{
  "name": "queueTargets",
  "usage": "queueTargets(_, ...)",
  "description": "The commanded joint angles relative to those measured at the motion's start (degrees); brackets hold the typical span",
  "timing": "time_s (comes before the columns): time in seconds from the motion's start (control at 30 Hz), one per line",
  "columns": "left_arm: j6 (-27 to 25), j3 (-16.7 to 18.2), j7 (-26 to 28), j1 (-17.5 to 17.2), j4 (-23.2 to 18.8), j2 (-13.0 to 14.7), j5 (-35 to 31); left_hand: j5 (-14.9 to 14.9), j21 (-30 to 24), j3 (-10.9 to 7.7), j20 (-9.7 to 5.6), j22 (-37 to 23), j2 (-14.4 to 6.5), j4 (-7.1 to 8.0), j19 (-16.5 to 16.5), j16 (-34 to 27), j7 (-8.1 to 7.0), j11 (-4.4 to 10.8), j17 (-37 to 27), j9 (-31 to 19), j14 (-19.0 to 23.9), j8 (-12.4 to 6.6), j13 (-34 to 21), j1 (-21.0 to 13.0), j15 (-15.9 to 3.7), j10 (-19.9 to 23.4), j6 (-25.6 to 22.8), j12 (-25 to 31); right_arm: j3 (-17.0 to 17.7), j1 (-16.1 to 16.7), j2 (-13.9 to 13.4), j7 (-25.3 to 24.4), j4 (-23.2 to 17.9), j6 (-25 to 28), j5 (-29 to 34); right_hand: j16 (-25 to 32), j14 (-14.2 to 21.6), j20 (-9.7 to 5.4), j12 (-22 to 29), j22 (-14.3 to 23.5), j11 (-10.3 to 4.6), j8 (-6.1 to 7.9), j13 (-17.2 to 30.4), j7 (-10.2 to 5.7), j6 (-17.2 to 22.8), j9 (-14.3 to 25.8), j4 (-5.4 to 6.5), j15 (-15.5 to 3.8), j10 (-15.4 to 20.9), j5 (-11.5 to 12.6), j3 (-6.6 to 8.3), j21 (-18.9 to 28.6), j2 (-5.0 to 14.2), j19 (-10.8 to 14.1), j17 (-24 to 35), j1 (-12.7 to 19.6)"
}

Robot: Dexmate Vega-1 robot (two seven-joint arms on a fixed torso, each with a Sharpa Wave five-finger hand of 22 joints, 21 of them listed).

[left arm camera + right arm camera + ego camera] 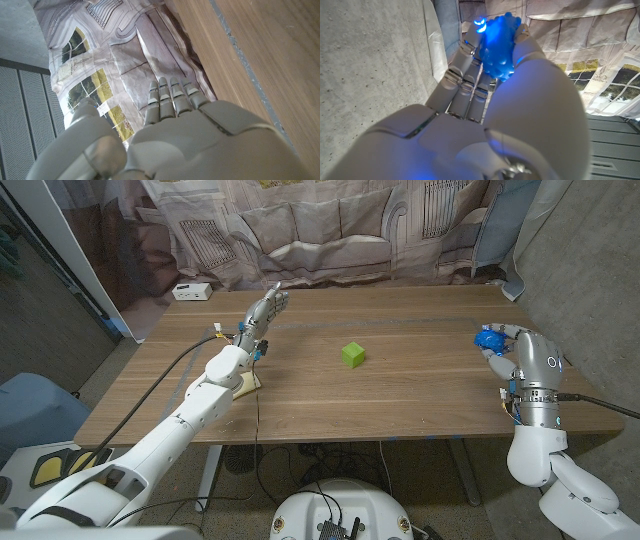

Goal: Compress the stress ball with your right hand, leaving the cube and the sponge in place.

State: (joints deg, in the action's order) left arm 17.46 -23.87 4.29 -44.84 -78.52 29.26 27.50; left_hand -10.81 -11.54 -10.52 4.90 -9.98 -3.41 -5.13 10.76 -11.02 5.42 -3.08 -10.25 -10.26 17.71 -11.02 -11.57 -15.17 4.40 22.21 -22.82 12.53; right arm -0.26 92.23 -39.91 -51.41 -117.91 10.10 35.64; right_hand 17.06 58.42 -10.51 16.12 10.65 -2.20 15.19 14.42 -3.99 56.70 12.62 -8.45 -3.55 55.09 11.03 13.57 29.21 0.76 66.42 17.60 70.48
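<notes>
A blue bumpy stress ball (490, 338) sits in my right hand (512, 350), raised above the table's right edge. In the right wrist view the fingers (465, 70) and thumb close around the glowing blue stress ball (498, 46). A green cube (352, 355) stands on the wooden table (400, 400) near the middle. A pale sponge (246, 384) lies at the left, mostly hidden under my left forearm. My left hand (264, 312) is held up over the table's left part, fingers straight and together, holding nothing; the left wrist view shows its fingers (170, 97) extended.
A small white box (192, 291) lies at the table's far left corner. A curtain printed with sofas (330, 230) hangs behind the table. A cable (165, 375) runs along my left arm.
</notes>
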Motion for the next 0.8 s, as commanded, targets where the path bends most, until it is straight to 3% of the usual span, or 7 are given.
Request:
queueTargets(0.03,-0.13,-0.19,-0.18,0.21,0.24,-0.21,0.01,0.22,0.20,-0.25,1.04,-0.35,-0.28,-0.35,-0.01,0.08,-0.09,0.12,-0.14,-0.28,0.35,-0.04,-0.20,0.07,-0.29,0.56,-0.61,-0.05,0.11,0.57,0.91,0.86,-1.37,2.88,0.89,-0.98,4.03,0.21,-0.89,-0.18,-1.01,-0.72,-0.26,-0.47,-0.63,0.12,1.62,-9.17,0.29,0.03,0.92,-0.40,5.86,-1.57,-0.18,1.73)
queueTargets(0.17,-0.02,-0.23,-0.14,0.20,0.42,-0.32,-0.01,0.22,0.19,-0.24,1.08,-0.35,-0.28,-0.36,0.00,0.07,-0.09,0.28,-0.14,-0.28,0.36,-0.02,-0.20,0.10,-0.30,0.49,-0.57,-0.08,0.11,0.71,0.93,0.86,-1.46,3.26,1.13,-1.53,2.24,0.59,-2.12,-0.37,-0.78,-1.49,-0.58,-0.47,-1.83,0.04,1.59,-8.71,-1.20,0.02,0.60,-0.83,5.93,-2.79,0.09,0.94)
queueTargets(0.23,-0.08,-0.22,-0.05,0.15,0.35,-0.32,-0.01,0.22,0.18,-0.25,1.06,-0.36,-0.29,-0.36,0.00,0.07,-0.13,0.22,-0.14,-0.28,0.37,-0.01,-0.20,0.11,-0.33,0.46,-0.55,-0.10,0.08,0.72,0.96,0.79,-1.49,3.49,1.27,-1.91,1.33,1.07,-2.70,-0.47,0.37,-2.21,-0.79,0.43,-3.11,-0.06,2.48,-8.12,-1.60,-0.25,-0.31,-0.95,5.52,-3.13,0.07,-1.33)
queueTargets(0.37,-0.07,-0.16,0.15,-0.09,0.20,-0.31,0.02,0.22,0.17,-0.24,1.04,-0.36,-0.29,-0.37,0.03,0.07,-0.09,0.06,-0.14,-0.28,0.38,-0.01,-0.20,0.12,-0.35,0.49,-0.55,-0.08,0.49,1.14,0.58,1.52,-1.69,3.21,0.73,-2.43,0.15,1.60,-3.44,-0.56,1.90,-2.64,-1.03,1.40,-3.68,-0.26,2.93,-7.61,-2.46,-0.47,-1.13,-1.32,4.65,-3.90,-0.04,-3.24)
queueTargets(0.4,-0.11,-0.16,0.17,-0.12,0.15,-0.29,0.01,0.22,0.16,-0.24,1.04,-0.36,-0.29,-0.37,0.04,0.08,-0.10,0.11,-0.14,-0.28,0.37,-0.01,-0.20,0.12,-0.34,0.45,-0.55,-0.10,0.55,1.18,0.58,1.59,-1.70,3.15,0.62,-2.66,-0.41,1.70,-3.57,-0.57,1.74,-2.76,-1.09,1.46,-3.87,-0.32,2.98,-6.92,-2.54,-0.51,-1.30,-1.43,4.44,-4.12,-0.07,-3.63)
queueTargets(0.77,-0.31,-0.24,0.45,-0.28,-0.09,-0.35,-0.07,0.21,0.15,-0.25,1.06,-0.36,-0.32,-0.39,0.03,0.10,-0.05,0.15,-0.14,-0.29,0.33,0.00,-0.21,0.15,-0.28,0.51,-0.54,-0.08,1.42,1.91,0.40,2.51,-1.85,2.81,0.04,-3.36,-2.80,1.85,-4.65,-0.64,1.53,-3.73,-1.46,1.47,-5.79,-0.73,3.04,-6.65,-4.29,-0.59,-1.99,-2.47,3.66,-6.07,0.11,-5.63)
queueTargets(0.8,-0.26,-0.23,0.44,-0.28,-0.05,-0.40,-0.04,0.21,0.15,-0.25,1.06,-0.36,-0.32,-0.39,0.03,0.09,0.01,0.18,-0.14,-0.29,0.34,0.01,-0.21,0.16,-0.27,0.55,-0.52,-0.06,1.54,2.04,0.29,2.69,-1.91,2.78,0.04,-3.47,-3.38,2.07,-4.94,-0.64,2.13,-3.94,-1.51,1.56,-6.40,-0.77,3.03,-6.49,-5.04,-0.59,-2.12,-2.72,3.55,-6.54,0.21,-5.96)
